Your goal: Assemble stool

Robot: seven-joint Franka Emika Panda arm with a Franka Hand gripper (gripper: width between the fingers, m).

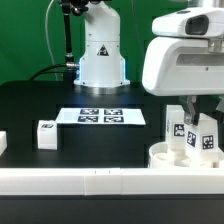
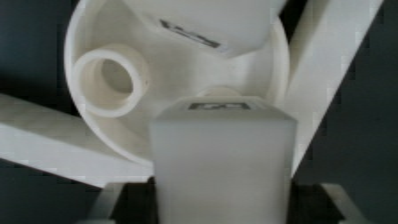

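The round white seat point(image 1: 172, 157) lies at the exterior view's right, next to the front rail. One tagged white leg point(image 1: 176, 126) stands on it. My gripper point(image 1: 203, 118) hangs over the seat and is shut on a second tagged leg point(image 1: 207, 140), held upright with its lower end at the seat. In the wrist view this leg point(image 2: 217, 150) fills the space between my fingers point(image 2: 128, 202). The seat point(image 2: 178, 60) lies behind it, with a round socket point(image 2: 111, 85) showing. A third leg point(image 1: 46, 134) lies loose on the table at the exterior view's left.
The marker board point(image 1: 100, 116) lies flat mid-table. The long white border rail point(image 1: 90, 181) runs along the front. A small white part point(image 1: 2, 144) sits at the exterior view's far left edge. The arm's base point(image 1: 102, 55) stands at the back.
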